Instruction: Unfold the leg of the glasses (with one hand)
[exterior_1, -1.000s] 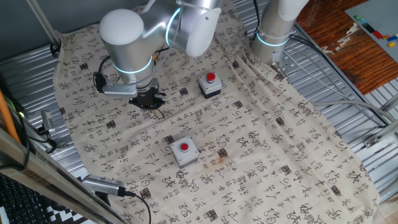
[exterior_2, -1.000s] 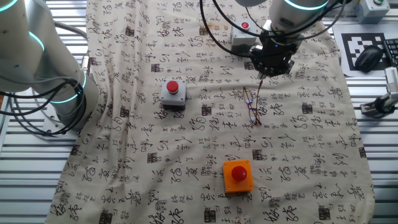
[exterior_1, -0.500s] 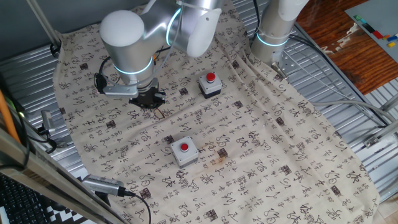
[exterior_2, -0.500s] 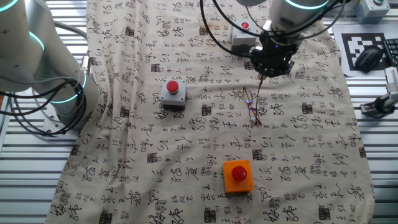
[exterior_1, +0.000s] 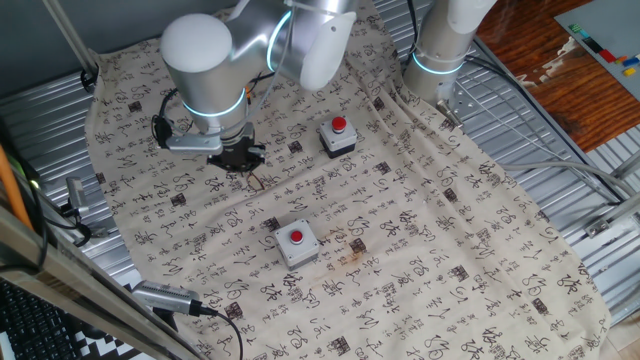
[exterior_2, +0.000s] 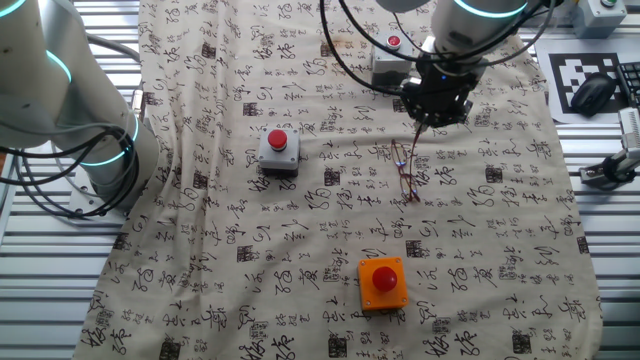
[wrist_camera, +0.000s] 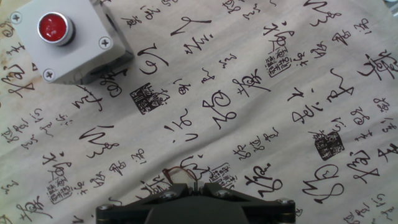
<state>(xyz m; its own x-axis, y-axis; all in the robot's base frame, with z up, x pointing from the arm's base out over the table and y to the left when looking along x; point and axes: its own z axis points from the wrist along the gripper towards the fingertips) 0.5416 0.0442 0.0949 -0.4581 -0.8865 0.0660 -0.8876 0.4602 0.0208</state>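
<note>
The thin reddish-brown wire-framed glasses (exterior_2: 405, 170) are seen on the printed cloth surface (exterior_2: 300, 250). 1 leg is pinched by the black gripper (exterior_2: 425, 118).

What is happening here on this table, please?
The robot arm's gripper is pinching one thin leg of the glasses, apparently to swing it open. The glasses lie on the printed cloth, between the grey button boxes and the orange button box. The fingers look closed on the leg.
</note>
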